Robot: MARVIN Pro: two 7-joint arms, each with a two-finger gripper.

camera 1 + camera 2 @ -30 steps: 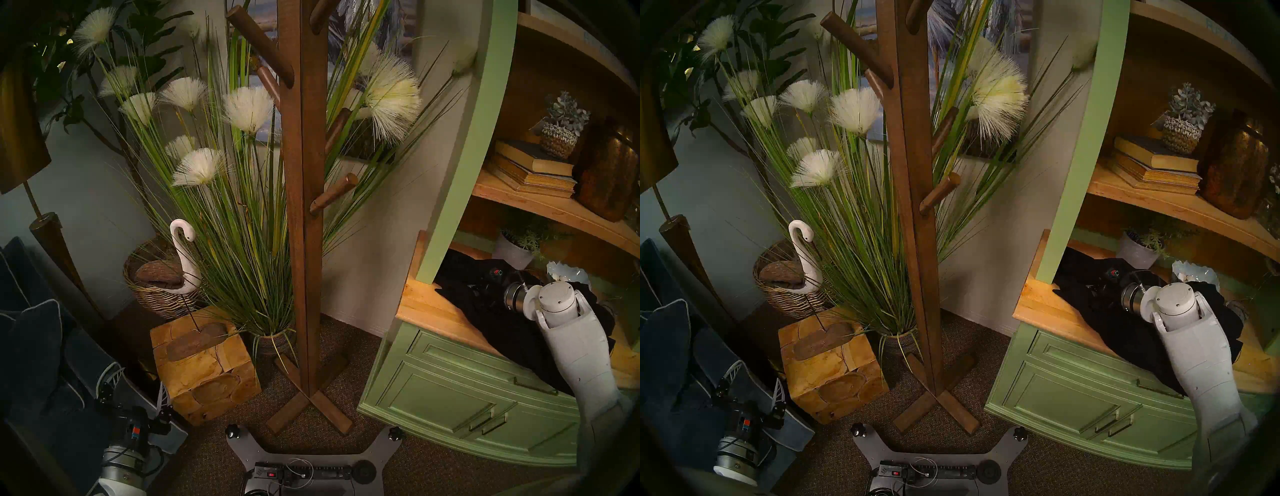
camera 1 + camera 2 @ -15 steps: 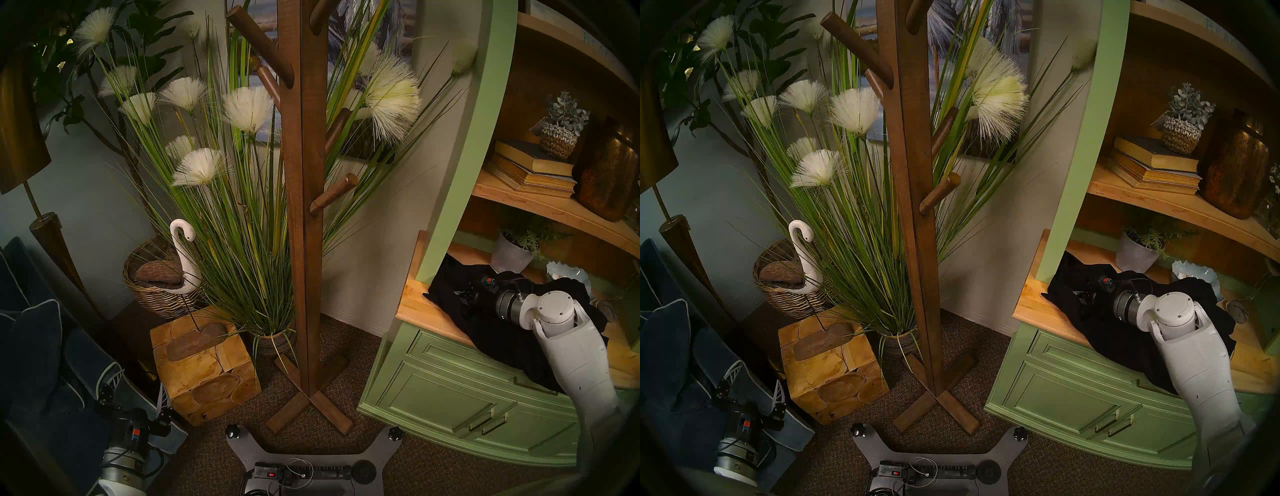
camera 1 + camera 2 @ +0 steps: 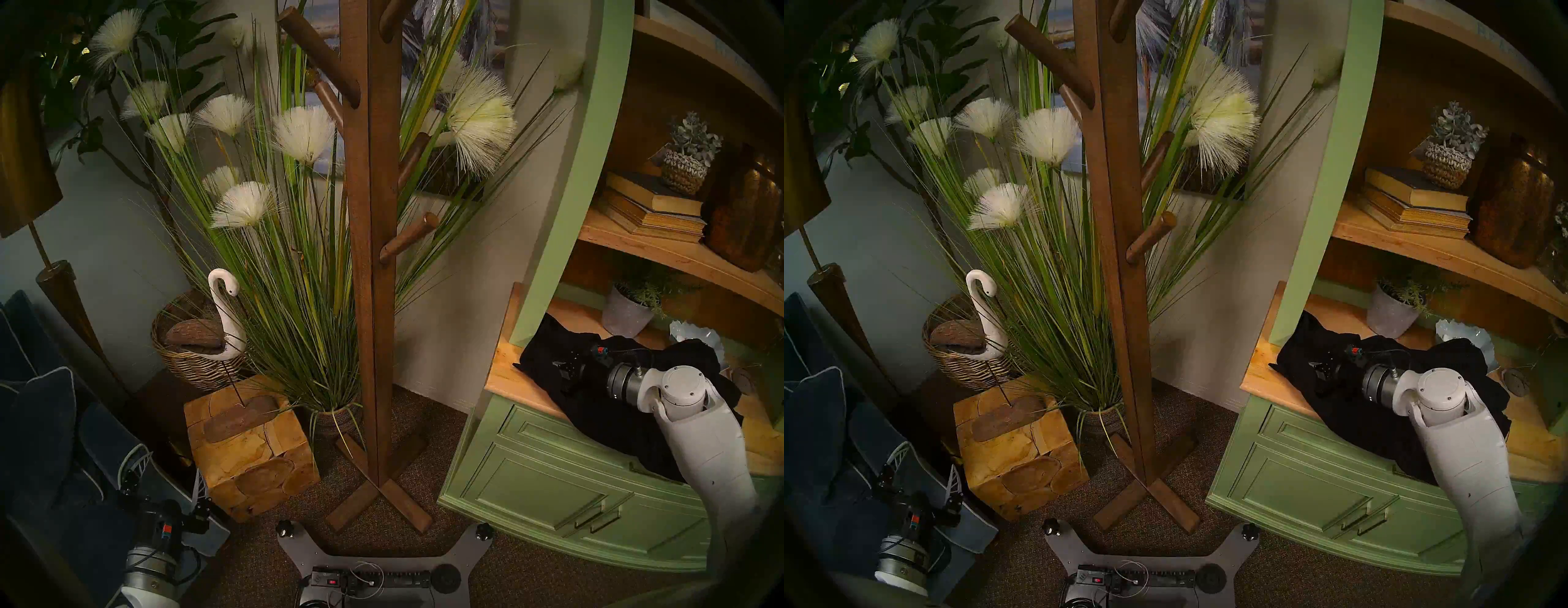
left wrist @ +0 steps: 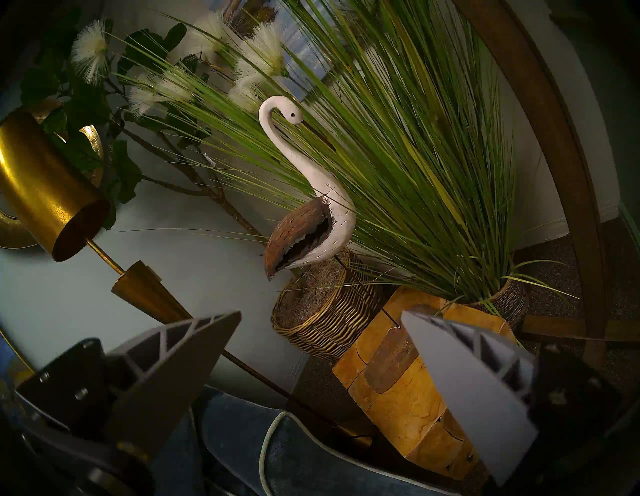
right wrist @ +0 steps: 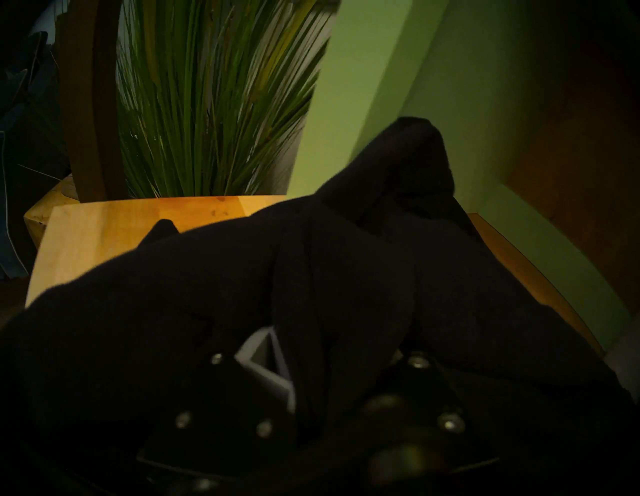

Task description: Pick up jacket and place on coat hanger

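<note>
Lying rumpled — black jacket (image 3: 602, 407) over wooden counter (image 3: 515, 373).

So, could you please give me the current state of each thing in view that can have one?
jacket: crumpled on the cabinet counter, not hung.
coat stand: upright, visible pegs bare.
right gripper: buried in the jacket, fabric bunched between its fingers.
left gripper: open, empty.
cabinet doors: closed.
</note>
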